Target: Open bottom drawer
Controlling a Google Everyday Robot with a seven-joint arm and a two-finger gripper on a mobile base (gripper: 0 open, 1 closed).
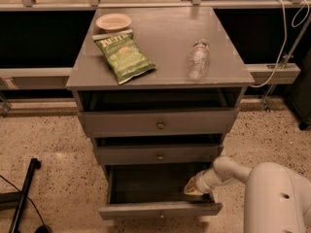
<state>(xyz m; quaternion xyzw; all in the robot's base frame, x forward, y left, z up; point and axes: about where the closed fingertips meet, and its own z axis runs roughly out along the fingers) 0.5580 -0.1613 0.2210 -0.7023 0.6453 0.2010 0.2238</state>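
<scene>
The bottom drawer (146, 210) is the narrow grey front at the foot of the grey cabinet (165, 38). It stands pulled out, and its dark inside (146, 186) shows. My gripper (195, 188), on a white arm (228, 171) coming from the lower right, sits over the drawer's right side, just behind the front panel. The mid-sized drawer (160, 155) and the widest top drawer (159, 123) above it are partly pulled out.
On the cabinet top lie a green chip bag (124, 57), a clear plastic bottle (197, 59) on its side and a small beige bowl (113, 21). A black stand (22, 198) lies on the speckled floor at left. A white cable (286, 42) hangs at right.
</scene>
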